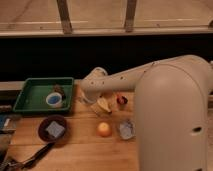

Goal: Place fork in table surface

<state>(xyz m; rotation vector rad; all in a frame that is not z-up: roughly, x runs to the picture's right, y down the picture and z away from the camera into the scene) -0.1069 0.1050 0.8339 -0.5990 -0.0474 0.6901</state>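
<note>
The table surface (80, 150) is light-brown wooden planking. A green rectangular tray (30, 97) sits at its back left. In front of that rests a dark round bowl (53, 129), and a dark long-handled utensil (30, 157) lies at the front left corner. An orange fruit (103, 129) sits mid-table, with a small clear container (125, 129), possibly a crumpled cup, just beside it. The gripper (99, 104) hangs low over the wood behind the fruit.

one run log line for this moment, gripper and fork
gripper: shut, low over table surface beside green tray | fork: not made out | orange fruit: on table, apart from gripper | phase: placing
</note>
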